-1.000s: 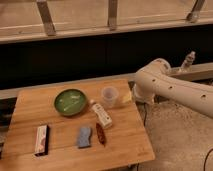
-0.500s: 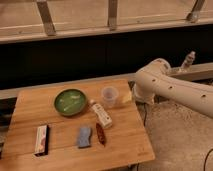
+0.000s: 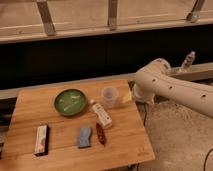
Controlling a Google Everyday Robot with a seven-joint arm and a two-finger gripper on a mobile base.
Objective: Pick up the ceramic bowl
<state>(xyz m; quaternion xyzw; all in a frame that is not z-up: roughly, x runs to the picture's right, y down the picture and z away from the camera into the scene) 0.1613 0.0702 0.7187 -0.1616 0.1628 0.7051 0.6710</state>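
Note:
The ceramic bowl is round, shallow and glossy green with a darker rim. It sits upright on the wooden table, left of the middle and toward the back. My white arm bends over the table's right back corner. My gripper shows at the arm's end, hanging down over that corner. It is far to the right of the bowl and holds nothing that I can see.
A translucent plastic cup stands right of the bowl. A white tube lies in front of it. A blue sponge, a red-brown packet and a boxed bar lie near the front. A dark wall runs behind.

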